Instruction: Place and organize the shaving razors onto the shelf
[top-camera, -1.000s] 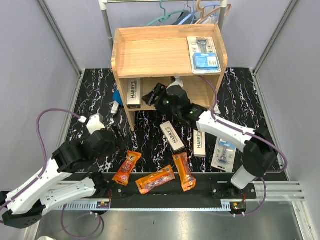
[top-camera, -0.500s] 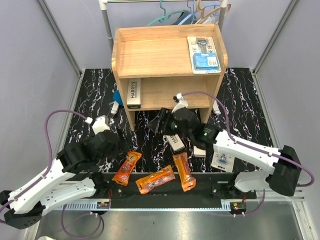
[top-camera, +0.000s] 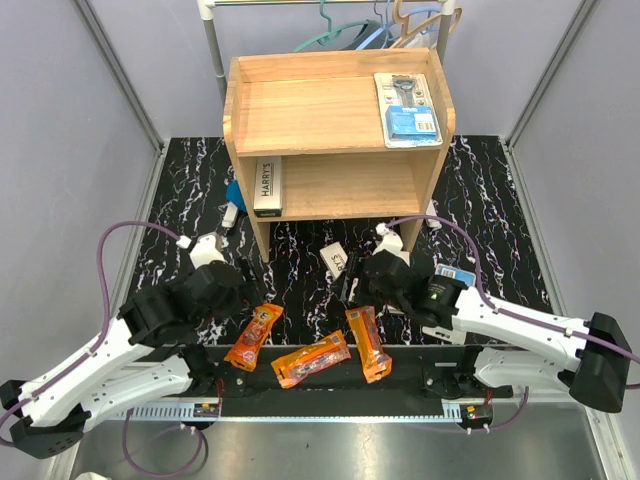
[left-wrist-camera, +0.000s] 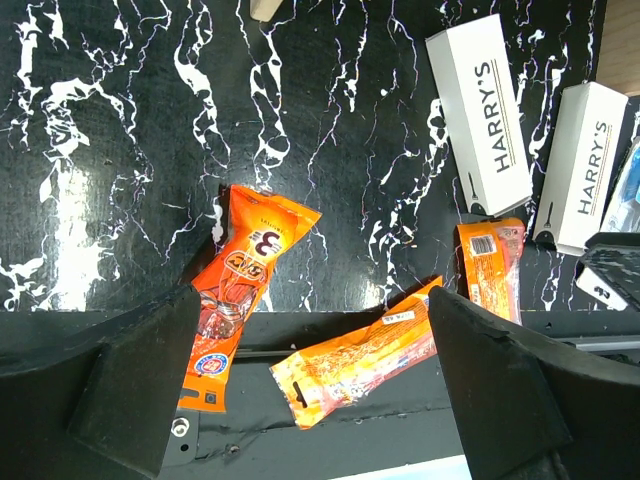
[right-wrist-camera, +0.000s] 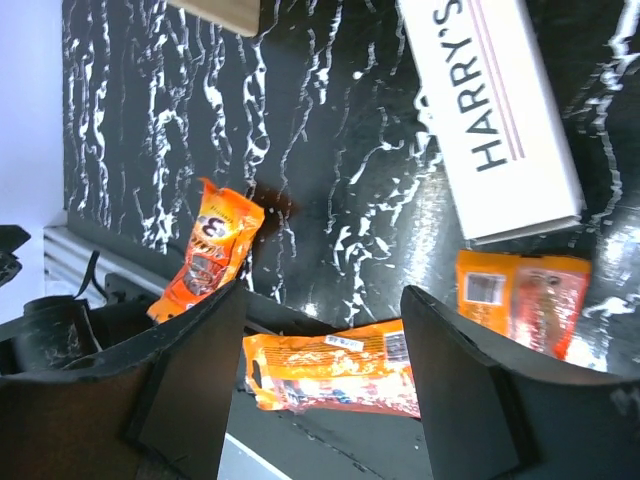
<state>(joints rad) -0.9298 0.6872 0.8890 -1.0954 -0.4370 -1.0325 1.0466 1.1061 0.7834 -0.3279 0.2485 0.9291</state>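
I had the left gripper (left-wrist-camera: 312, 300) spread fully open with nothing between its fingers, hanging over the table (top-camera: 190, 180) toward 7 o'clock from its middle. Its wrist camera looked straight down on the three orange packets (left-wrist-camera: 245, 290). They lay in a loose row along the table's near edge at 6 o'clock, none of them touched.

The right gripper (right-wrist-camera: 322, 295) was open and empty too, held over the middle of the table, just on the 12 o'clock side of that row. One loose Harry's box (right-wrist-camera: 495, 110) lay flat on the table at 1 o'clock from that gripper, apart from its fingers. In the overhead view only its far end showed past the arm. A second loose box (left-wrist-camera: 582, 165) lay just beside it toward 3 o'clock. I saw it only through the left wrist camera, since the right arm covered it from above. Further toward 3 o'clock, a blue corner of a blister pack (top-camera: 458, 272) showed from under the right arm.

The shelf (top-camera: 300, 105) stood at 12 o'clock on the table. On its top tier, at the 3 o'clock side, the other blister pack (top-camera: 407, 108) lay flat with its blue card toward me. On the lower tier the third Harry's box (top-camera: 266, 186) lay flat at the 9 o'clock end, just beside the side panel.
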